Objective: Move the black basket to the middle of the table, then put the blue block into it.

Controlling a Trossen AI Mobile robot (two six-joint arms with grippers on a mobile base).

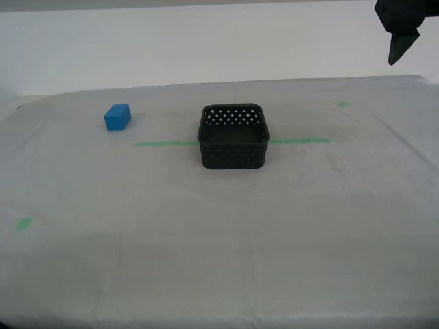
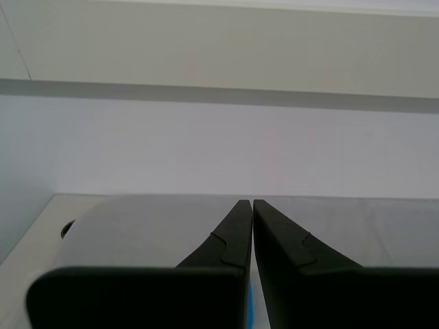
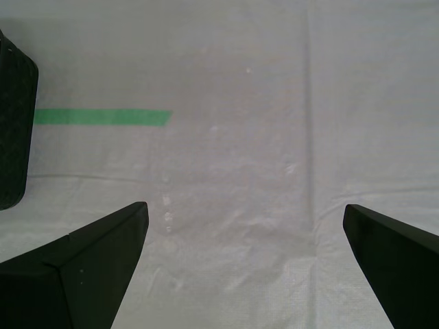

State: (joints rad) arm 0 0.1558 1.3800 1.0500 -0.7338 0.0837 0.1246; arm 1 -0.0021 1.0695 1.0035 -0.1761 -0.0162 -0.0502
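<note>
While my first hand hovers wide above the table, my second hand is closed.

A bare robot test space, lab-like: a wide counter draped in whitish-grey sheeting, marked with a long green tape line and small green tape marks, stands before a plain white wall. No household furnishings show anywhere.
</note>
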